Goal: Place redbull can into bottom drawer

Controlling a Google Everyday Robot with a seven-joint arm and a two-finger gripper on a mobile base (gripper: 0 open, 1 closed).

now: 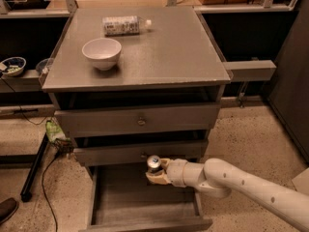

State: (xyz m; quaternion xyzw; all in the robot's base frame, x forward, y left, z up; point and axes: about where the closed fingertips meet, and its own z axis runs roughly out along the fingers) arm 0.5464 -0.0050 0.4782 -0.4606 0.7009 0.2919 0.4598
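Note:
The redbull can (153, 163) shows its shiny silver top just below the middle drawer's front. My gripper (155, 174) is shut on the redbull can and holds it upright above the back of the open bottom drawer (140, 204). The drawer is pulled out, and its flat grey floor is bare. My white arm (241, 182) reaches in from the lower right, across the drawer's right side.
A white bowl (102, 53) and a clear plastic bottle (124, 25) lying on its side sit on the cabinet top (183, 52). The two upper drawers (140, 121) are closed. A black stand leg (33, 170) and cables lie on the floor at the left.

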